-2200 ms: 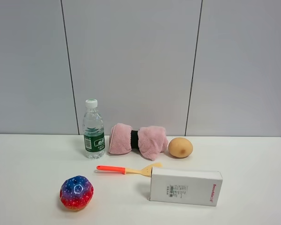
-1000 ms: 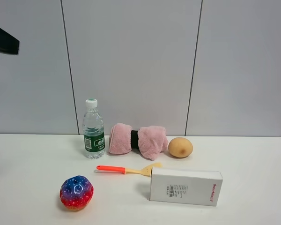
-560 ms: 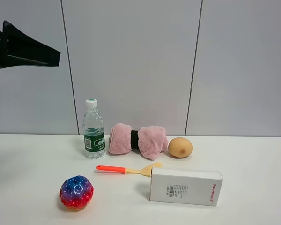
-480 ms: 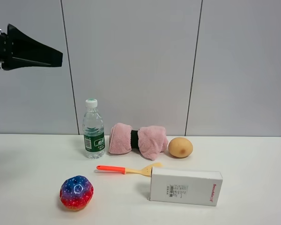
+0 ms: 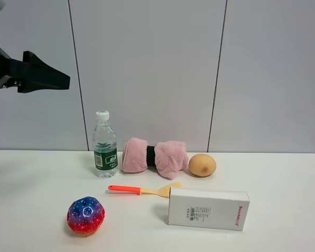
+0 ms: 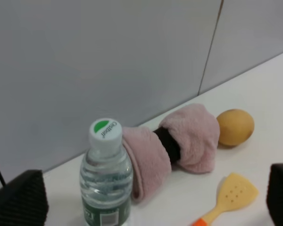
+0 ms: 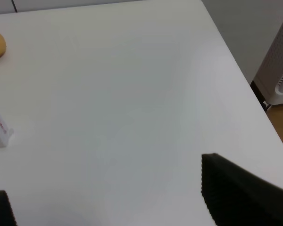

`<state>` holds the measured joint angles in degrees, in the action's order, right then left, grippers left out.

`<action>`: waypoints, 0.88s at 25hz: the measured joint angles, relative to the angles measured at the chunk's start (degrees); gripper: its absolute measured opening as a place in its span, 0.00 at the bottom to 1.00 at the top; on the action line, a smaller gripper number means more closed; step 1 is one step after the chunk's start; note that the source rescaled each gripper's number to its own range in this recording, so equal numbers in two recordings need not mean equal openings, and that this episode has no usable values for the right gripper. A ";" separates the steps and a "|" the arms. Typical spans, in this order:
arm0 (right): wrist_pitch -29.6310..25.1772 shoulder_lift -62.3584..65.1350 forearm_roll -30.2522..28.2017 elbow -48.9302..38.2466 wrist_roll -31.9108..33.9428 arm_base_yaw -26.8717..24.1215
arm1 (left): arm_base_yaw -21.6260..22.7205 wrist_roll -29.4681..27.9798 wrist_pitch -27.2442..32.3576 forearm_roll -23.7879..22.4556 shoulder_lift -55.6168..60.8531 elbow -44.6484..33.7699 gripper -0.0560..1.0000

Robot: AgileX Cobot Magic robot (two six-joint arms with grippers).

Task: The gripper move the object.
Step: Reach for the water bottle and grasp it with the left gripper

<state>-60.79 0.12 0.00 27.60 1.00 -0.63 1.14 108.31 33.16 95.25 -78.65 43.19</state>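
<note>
Approach stage: black pointed left gripper [image 5: 58,80] hovers high at the left, jaws spread wide and empty. Small clear plastic water bottle [image 5: 105,149] stands upright below it, just beside the rolled pink towel [image 5: 155,156]. Move down and to the right, straddle the body beneath the white screw cap [image 5: 102,115], and keep clear of the towel.

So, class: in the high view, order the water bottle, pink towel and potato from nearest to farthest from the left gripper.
1. Water bottle, below and right of the left gripper.
2. Pink towel, middle of the row.
3. Potato, right end.
</note>
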 joint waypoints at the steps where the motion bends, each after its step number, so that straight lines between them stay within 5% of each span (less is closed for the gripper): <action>1: 0.00 0.00 0.00 0.00 0.00 0.00 | -0.43 0.00 -0.77 0.24 -0.86 0.00 0.98; 22: 0.00 0.00 0.00 0.00 0.00 0.00 | -3.37 1.17 -5.41 3.66 -27.30 9.87 0.99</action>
<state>-60.79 0.12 0.00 27.60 1.00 -0.63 -2.23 109.48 27.75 98.90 -105.95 53.07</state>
